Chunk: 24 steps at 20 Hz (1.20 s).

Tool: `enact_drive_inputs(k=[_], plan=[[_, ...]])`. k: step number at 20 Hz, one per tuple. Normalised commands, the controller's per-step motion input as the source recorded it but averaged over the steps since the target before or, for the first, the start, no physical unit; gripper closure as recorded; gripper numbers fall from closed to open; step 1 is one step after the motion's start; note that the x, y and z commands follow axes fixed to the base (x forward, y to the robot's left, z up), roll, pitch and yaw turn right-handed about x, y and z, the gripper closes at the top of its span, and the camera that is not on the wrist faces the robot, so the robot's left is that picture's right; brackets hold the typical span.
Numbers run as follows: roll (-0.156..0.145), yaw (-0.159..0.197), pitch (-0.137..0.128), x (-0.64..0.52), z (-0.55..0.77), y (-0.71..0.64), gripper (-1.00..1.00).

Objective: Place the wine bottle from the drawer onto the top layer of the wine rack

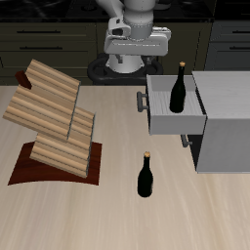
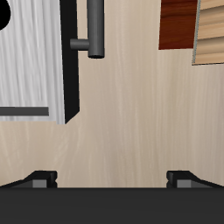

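While the gripper (image 1: 138, 51) hung empty with fingers apart, the wine bottle (image 1: 179, 90) stood upright in the open drawer (image 1: 174, 119) just beside and below it; smooth, fragile, probably heavy glass, best taken around the body.

There are two dark wine bottles: one wine bottle (image 1: 179, 89) stands inside the drawer (image 1: 164, 117), the other bottle (image 1: 145, 176) stands on the bench (image 1: 117, 215). There is one open drawer, one grey cabinet (image 1: 227, 122) and one wine rack (image 1: 54, 122) (its wooden slabs are stacked in zigzag). One robot arm (image 1: 137, 39) is there.
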Motion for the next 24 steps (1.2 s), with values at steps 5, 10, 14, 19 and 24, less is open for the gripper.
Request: enact_drive_inputs(k=[5,10,14,19,24], plan=[[0.045,-0.009,-0.019,-0.06,0.12,0.33,-1.00],[0.024,0.023,-0.015,0.02,0.03,0.33,-1.00],[0.033,0.003,-0.013,0.02,0.04,0.30,-1.00],[0.038,0.016,0.005,0.11,-0.01,0.35,-1.00],[0.040,0.010,-0.010,0.08,0.01,0.40,-1.00]])
